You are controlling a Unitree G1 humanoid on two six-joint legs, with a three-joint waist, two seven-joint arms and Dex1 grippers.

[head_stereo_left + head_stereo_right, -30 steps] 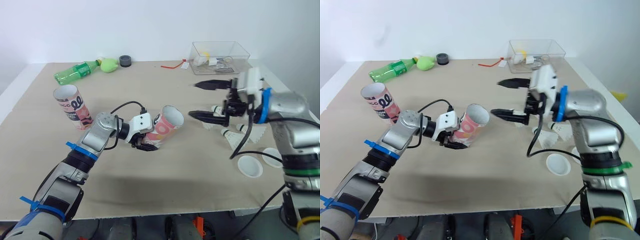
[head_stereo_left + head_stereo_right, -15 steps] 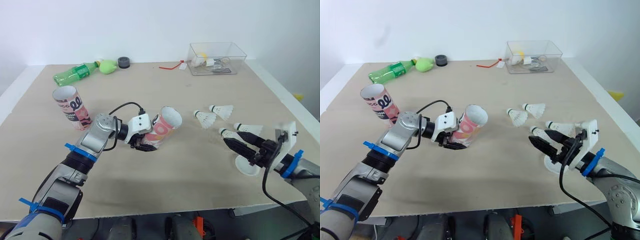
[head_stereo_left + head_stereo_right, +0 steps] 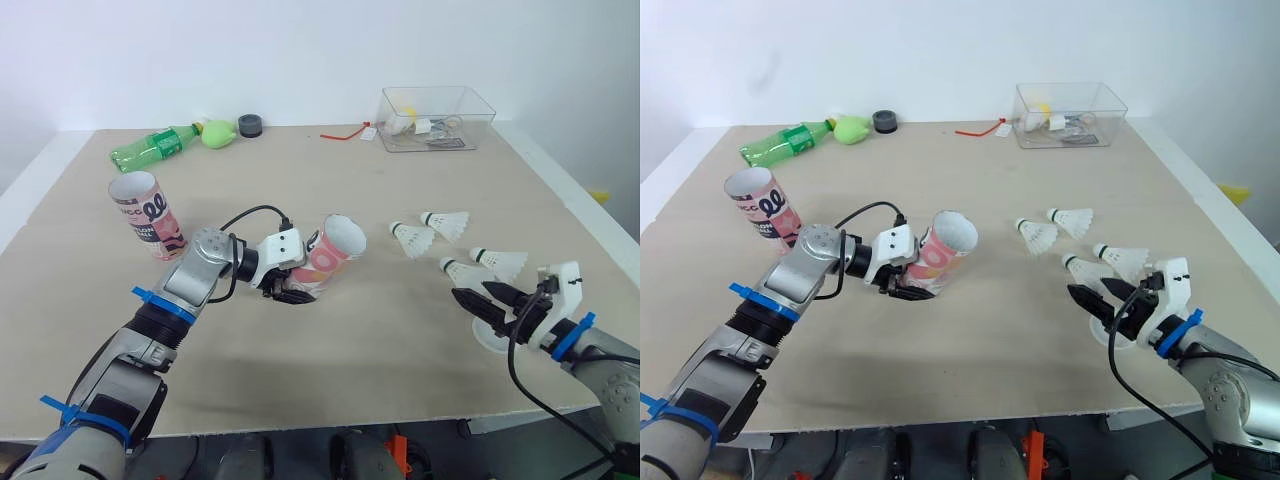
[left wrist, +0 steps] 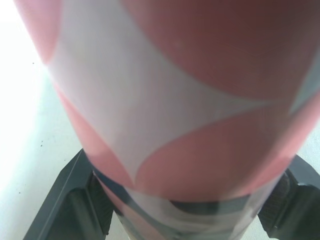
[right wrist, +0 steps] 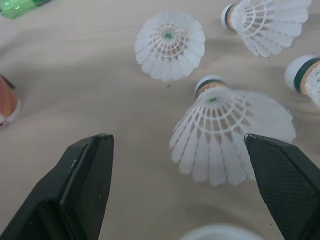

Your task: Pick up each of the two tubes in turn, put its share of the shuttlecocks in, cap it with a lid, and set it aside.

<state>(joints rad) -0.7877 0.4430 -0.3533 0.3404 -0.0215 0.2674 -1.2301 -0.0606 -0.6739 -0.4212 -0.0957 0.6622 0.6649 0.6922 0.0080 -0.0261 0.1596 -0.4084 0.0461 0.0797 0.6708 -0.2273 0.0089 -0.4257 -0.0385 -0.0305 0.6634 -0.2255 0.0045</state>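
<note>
A pink and white tube (image 3: 330, 252) lies tilted, its open mouth facing the right, with my left gripper (image 3: 290, 287) shut on its lower end. The left wrist view looks straight at the tube (image 4: 170, 100) between the fingers. A second tube (image 3: 145, 213) stands open at the far left. Several shuttlecocks (image 3: 412, 235) lie right of centre. My right gripper (image 3: 487, 299) hangs open low near the front right edge. Its fingers (image 5: 85, 185) point at the nearest shuttlecock (image 5: 225, 130). A white lid (image 3: 492, 338) lies under that gripper.
A green bottle (image 3: 150, 145), a green lump (image 3: 215, 131) and a dark cap (image 3: 250, 124) lie at the back left. A clear box (image 3: 437, 115) with small items stands at the back right, with a red tie (image 3: 345, 132) beside it.
My right arm has swung down from high over the shuttlecocks to low at the front right edge, still open. The left gripper has kept hold of the tube without moving.
</note>
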